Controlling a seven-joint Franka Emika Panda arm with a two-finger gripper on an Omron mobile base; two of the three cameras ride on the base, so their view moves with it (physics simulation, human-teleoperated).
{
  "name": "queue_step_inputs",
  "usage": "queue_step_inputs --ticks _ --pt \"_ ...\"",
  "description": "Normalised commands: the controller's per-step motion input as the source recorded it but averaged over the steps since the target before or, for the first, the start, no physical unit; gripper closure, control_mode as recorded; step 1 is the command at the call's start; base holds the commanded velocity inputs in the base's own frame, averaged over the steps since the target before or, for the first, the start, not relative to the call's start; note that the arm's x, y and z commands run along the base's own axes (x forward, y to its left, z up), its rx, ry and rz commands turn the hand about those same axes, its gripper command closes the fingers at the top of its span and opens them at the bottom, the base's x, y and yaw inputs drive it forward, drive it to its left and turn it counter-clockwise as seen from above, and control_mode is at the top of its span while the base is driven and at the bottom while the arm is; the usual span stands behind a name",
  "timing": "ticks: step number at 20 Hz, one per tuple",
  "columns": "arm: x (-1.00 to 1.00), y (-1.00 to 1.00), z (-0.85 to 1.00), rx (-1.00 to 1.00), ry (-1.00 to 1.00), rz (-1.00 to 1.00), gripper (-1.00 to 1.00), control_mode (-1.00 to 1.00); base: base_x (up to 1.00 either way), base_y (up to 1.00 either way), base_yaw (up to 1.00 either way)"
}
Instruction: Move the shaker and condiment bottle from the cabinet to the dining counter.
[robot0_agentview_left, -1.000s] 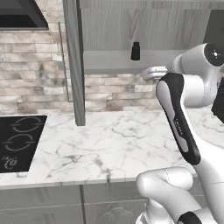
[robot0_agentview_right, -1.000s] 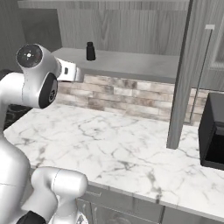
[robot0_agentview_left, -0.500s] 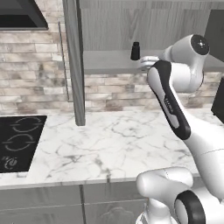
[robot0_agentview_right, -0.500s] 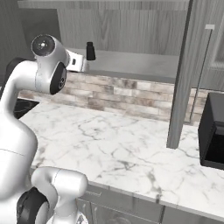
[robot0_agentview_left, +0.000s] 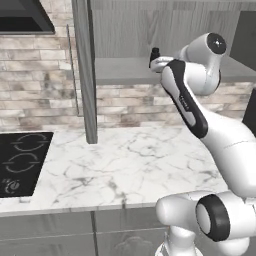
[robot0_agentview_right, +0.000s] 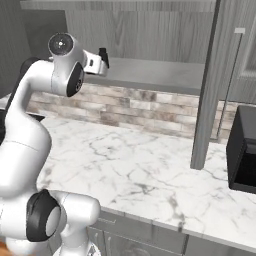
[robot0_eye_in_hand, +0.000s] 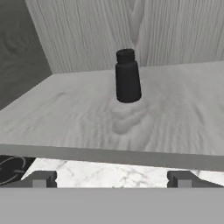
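Shaker (robot0_eye_in_hand: 127, 76): all black, matt, smooth, looks like plastic; no gloss spots seen.
Cabinet (robot0_agentview_left: 83, 70): grey wood-grain finish, matt, vertical grain on back wall; inner shelf (robot0_eye_in_hand: 78, 122) grey, faint grain, dull sheen.
Worktop (robot0_agentview_left: 125, 165): white marble w/ grey veins, polished look, smooth.
Backsplash (robot0_agentview_right: 130, 107): stone-look brick, beige/grey, rough-looking, matt.
Cooktop (robot0_agentview_left: 20, 162): black, flat, glassy, smooth.
Arm (robot0_agentview_left: 200, 115): white shell, smooth, semi-gloss, plastic-like; dark joints matt.
Gripper (robot0_eye_in_hand: 112, 179): fingertips (robot0_eye_in_hand: 41, 178) dark grey, matt, material unclear.
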Motion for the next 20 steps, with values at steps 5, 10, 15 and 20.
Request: queue_step_inputs --ticks 5,10,15,20 --pt "0.5 -0.07 0.0 0.0 -0.02 0.0 -1.0 -1.0 0.0 0.0 0.0" --pt "0.41 -0.14 0.0 0.0 0.0 0.0 -1.0 -1.0 0.0 0.0 0.0" --pt "0.36 -0.02 0.0 -0.06 0.0 0.0 -1.0 -1.0 0.0 0.0 0.0" --pt "0.33 0.0 0.0 -0.12 0.0 0.0 -1.0 -1.0 0.0 0.0 0.0"
